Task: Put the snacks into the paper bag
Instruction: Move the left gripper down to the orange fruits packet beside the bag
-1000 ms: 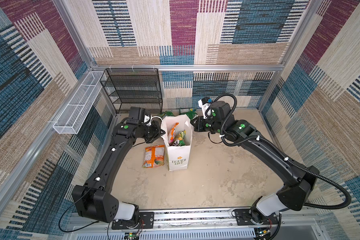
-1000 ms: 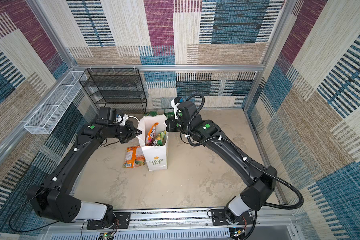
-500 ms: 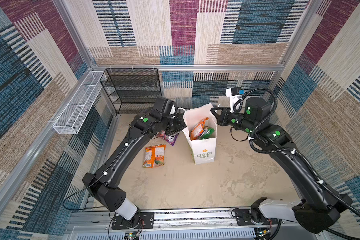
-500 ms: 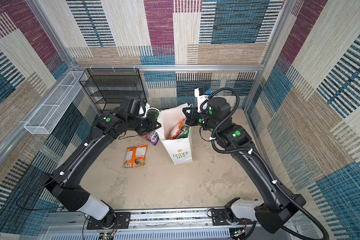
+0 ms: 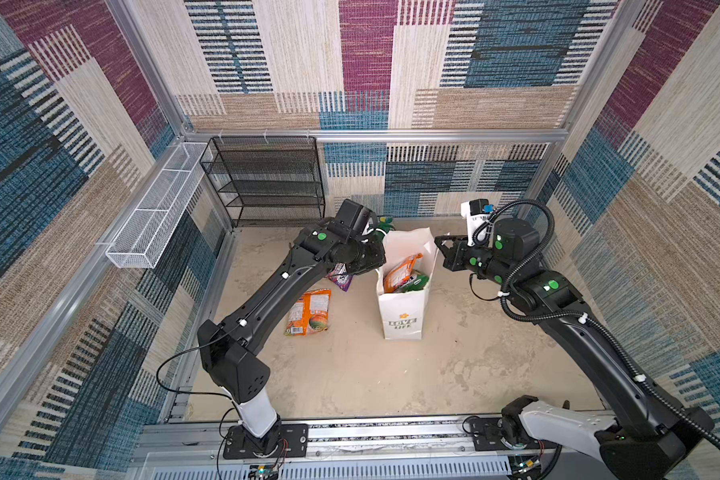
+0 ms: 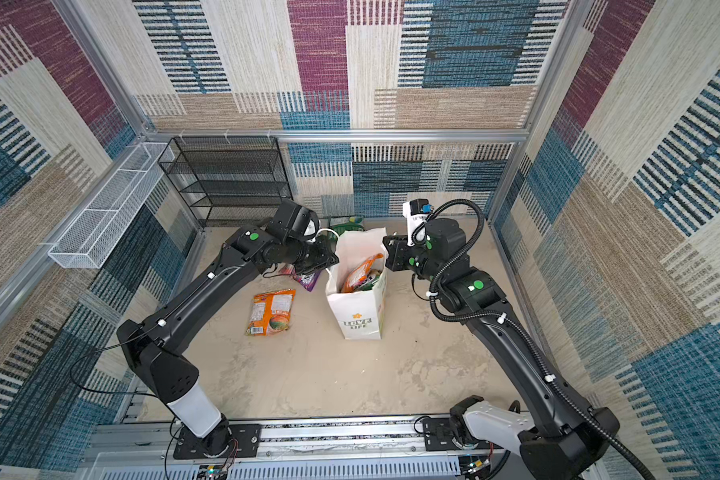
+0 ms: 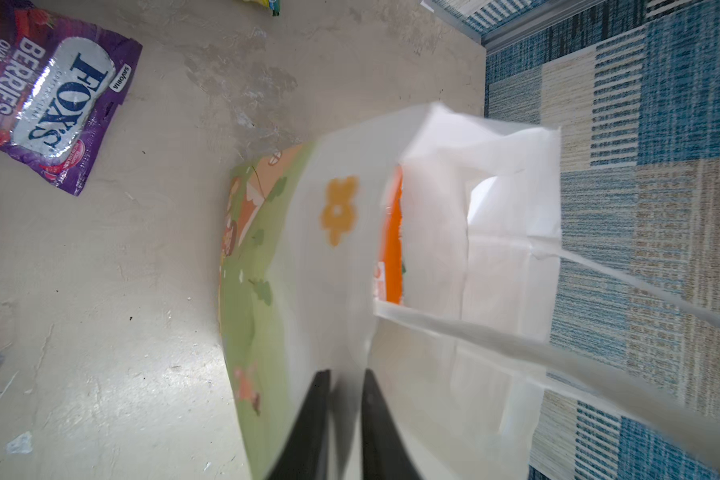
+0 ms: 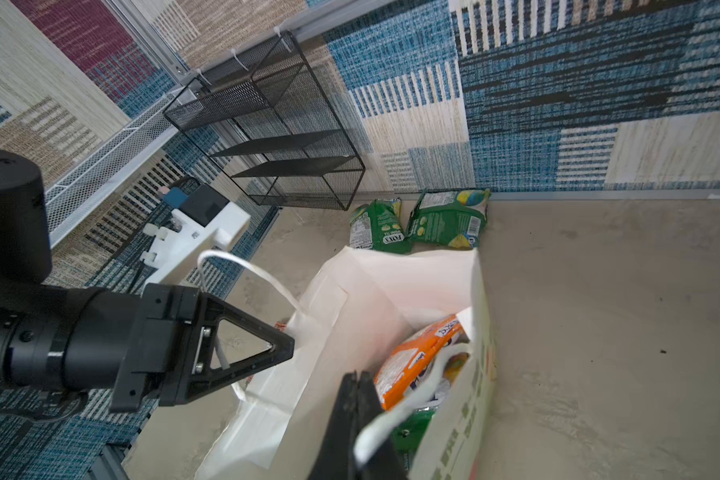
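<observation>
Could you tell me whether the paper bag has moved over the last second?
Yes. In both top views the paper bag has shifted rightward, away from the orange packet, which stayed put; a clear gap now separates them.

Upright white paper bag [image 5: 404,307] holding snacks [image 5: 400,272], orange packet [image 5: 308,311] and purple packet [image 5: 341,281] on floor beside

Both top views: set high above the near edge, looking down and toward the far wall over the whole scene. Wrist views: close, facing the paper bag [image 7: 337,270] [image 8: 350,299] from left and right, sharing its mouth.
</observation>
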Available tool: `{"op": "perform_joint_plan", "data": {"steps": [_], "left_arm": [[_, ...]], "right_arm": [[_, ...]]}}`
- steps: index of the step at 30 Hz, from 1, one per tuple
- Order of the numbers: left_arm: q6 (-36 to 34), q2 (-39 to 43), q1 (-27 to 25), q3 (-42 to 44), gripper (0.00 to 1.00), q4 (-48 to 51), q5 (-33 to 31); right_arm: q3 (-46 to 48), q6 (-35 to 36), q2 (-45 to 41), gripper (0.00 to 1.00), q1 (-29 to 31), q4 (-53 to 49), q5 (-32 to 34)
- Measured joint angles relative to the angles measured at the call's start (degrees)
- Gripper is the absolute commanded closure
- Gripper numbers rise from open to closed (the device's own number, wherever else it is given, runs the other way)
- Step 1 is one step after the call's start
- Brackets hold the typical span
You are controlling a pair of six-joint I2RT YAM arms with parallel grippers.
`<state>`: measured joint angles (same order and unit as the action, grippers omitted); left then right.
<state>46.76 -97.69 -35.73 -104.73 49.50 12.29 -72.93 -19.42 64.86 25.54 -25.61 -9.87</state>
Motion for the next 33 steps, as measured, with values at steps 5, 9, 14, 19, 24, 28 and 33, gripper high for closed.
{"op": "perform_joint_plan", "data": {"steps": [5,9,14,19,24,28,33], "left_arm": [[-1.3,3.4,0.0,3.0,0.01,-1.2,-0.2],[-4.2,6.1,-0.1,5.6,0.01,-1.3,-0.3],[-7.9,9.8,-0.2,7.5,0.01,-1.2,0.0],[-14.1,15.5,-0.3,8.5,0.01,-1.2,2.0],[-18.1,22.1,-0.2,8.2,0.01,0.0,1.5],[-18.4,25.0,0.7,7.7,0.01,4.1,-4.9],[-16.6,26.7,4.0,13.6,0.01,7.4,-7.8]], "right_arm": [[2.3,1.0,-0.9,1.00,0.0,2.4,1.1],[3.6,1.9,-1.0,1.00,0.0,4.0,1.1],[5.3,3.0,-3.2,1.00,0.0,5.1,1.6],[8.0,3.2,-5.5,1.00,-1.3,6.8,2.6],[7.9,1.7,-4.0,1.00,-5.6,7.3,0.5],[7.0,-0.5,-1.1,1.00,-9.9,9.0,-3.5],[4.6,-2.3,1.5,1.00,-12.8,10.3,-8.6]]}}
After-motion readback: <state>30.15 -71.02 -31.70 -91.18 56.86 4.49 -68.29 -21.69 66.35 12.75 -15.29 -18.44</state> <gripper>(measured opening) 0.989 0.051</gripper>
